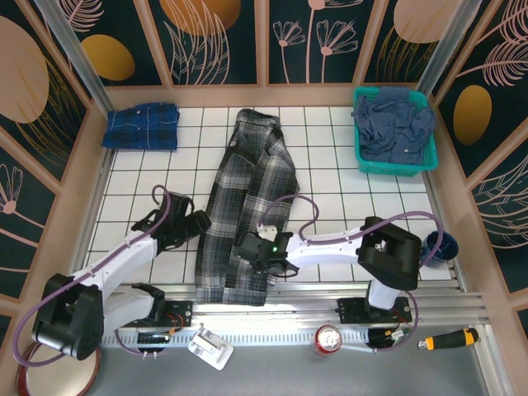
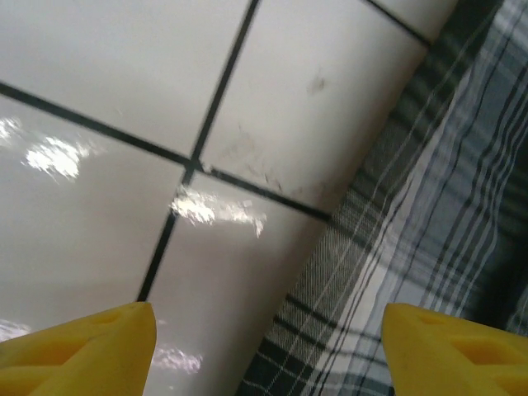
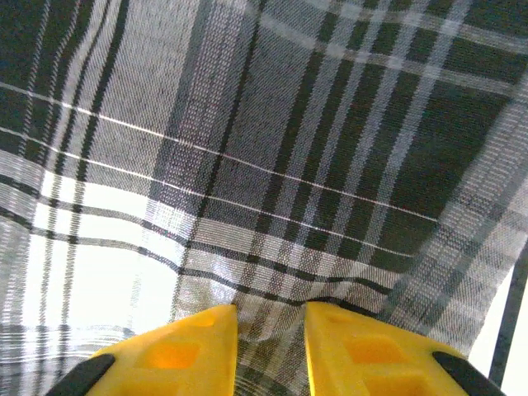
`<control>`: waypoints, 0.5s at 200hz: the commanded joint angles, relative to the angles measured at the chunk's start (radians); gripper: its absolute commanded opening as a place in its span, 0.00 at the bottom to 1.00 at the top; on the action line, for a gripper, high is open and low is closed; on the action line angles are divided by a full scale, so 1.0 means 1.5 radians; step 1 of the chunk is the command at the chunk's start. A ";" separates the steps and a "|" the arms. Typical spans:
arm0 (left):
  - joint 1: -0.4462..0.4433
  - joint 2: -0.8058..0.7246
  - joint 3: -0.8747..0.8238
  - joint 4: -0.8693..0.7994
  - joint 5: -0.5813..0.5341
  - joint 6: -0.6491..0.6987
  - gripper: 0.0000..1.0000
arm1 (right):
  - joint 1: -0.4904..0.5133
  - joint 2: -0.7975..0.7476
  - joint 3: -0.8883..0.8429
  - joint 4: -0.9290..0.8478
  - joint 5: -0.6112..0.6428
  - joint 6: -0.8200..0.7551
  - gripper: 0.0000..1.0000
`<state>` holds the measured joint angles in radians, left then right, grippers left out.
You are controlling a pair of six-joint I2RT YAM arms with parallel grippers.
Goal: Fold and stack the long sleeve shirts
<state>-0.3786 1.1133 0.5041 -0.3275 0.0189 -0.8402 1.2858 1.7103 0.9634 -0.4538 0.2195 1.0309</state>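
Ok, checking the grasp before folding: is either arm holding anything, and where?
The right gripper is still closing on a fold of the grey plaid shirt near its lower right edge; the left gripper holds nothing.

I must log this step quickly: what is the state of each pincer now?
Left pincer: open, holding nothing.
Right pincer: part open, closing on the plaid shirt.

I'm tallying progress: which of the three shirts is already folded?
The bright blue plaid shirt at the far left. The grey plaid shirt lies spread in the middle, and the navy shirt is crumpled in the teal basket.
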 commanded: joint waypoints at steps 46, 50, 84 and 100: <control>-0.020 -0.037 -0.050 0.033 0.001 -0.042 0.72 | 0.011 -0.033 0.003 -0.115 0.057 0.018 0.00; -0.020 -0.036 -0.049 0.033 0.001 -0.041 0.72 | 0.011 -0.040 0.001 -0.119 0.062 0.020 0.00; -0.020 -0.037 -0.049 0.027 -0.012 -0.035 0.72 | 0.014 -0.096 -0.012 -0.152 0.079 0.036 0.00; -0.020 -0.031 -0.047 0.034 -0.005 -0.040 0.72 | 0.013 -0.118 -0.029 -0.137 0.072 0.035 0.00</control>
<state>-0.4053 1.0714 0.4355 -0.2962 0.0174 -0.8783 1.2980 1.5940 0.9581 -0.6083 0.2840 1.0542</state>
